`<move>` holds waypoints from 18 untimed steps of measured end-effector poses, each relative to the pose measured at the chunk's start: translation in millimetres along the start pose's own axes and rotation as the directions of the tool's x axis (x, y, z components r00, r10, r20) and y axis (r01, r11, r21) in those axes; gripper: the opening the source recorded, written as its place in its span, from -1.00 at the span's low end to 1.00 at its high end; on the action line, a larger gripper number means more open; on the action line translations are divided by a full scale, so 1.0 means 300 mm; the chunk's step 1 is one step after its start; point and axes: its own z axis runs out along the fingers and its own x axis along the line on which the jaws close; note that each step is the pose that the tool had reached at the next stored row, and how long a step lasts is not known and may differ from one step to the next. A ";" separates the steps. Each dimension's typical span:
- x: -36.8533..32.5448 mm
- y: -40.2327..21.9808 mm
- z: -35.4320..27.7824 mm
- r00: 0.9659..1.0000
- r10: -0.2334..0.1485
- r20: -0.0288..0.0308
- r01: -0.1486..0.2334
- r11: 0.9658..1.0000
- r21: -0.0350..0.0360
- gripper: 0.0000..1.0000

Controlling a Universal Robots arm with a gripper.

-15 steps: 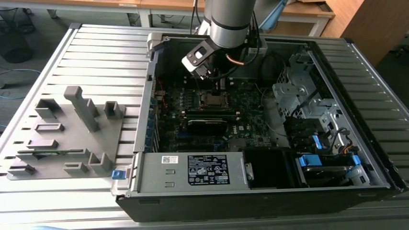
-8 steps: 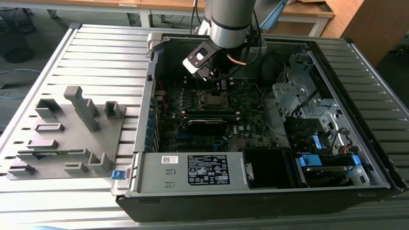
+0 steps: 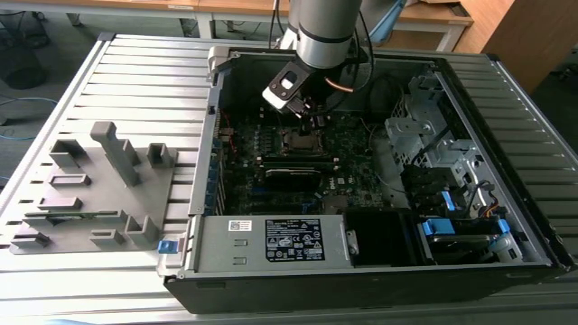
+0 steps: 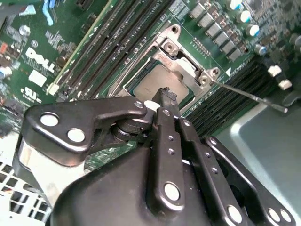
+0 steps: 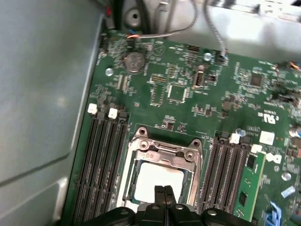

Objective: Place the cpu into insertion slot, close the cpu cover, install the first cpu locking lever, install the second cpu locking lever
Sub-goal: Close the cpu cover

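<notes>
In the exterior view the gripper (image 3: 315,123) hangs inside the open computer case (image 3: 361,292), just above the socket (image 3: 301,140). In the second wrist view its fingers are pressed together on nothing, tips just over the chip (image 4: 151,85). The chip sits flat in the socket with the cover (image 4: 184,65) seemingly folded down around it, while a thin lever (image 4: 249,96) sticks out free; that wire looks springy and slippery, best caught near its free end. In the first wrist view the chip (image 5: 159,175) shows through the window of the cover (image 5: 164,149): probably light, stiff and fragile, so any pressing belongs on the metal frame.
</notes>
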 end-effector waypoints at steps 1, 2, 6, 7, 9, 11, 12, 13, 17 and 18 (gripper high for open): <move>0.000 0.000 0.000 1.000 -0.018 0.000 0.018 1.000 0.001 -0.79; 0.000 0.000 0.001 0.999 -0.036 0.000 0.036 0.999 0.001 -0.79; 0.000 0.000 0.002 0.994 -0.109 0.000 0.109 0.994 0.004 -0.79; 0.000 0.000 0.002 0.992 -0.127 0.000 0.127 0.992 0.005 -0.79; 0.000 0.000 0.002 0.987 -0.162 -0.001 0.162 0.987 0.006 -0.79; 0.000 0.000 0.003 0.980 -0.199 -0.001 0.199 0.980 0.008 -0.79; 0.000 0.000 0.003 0.976 -0.216 -0.001 0.216 0.976 0.009 -0.79; 0.000 0.000 0.003 0.972 -0.234 -0.001 0.234 0.972 0.009 -0.79; 0.000 0.000 0.004 0.953 -0.304 -0.002 0.304 0.952 0.012 -0.79; 0.000 0.000 0.005 0.947 -0.321 -0.002 0.321 0.947 0.013 -0.79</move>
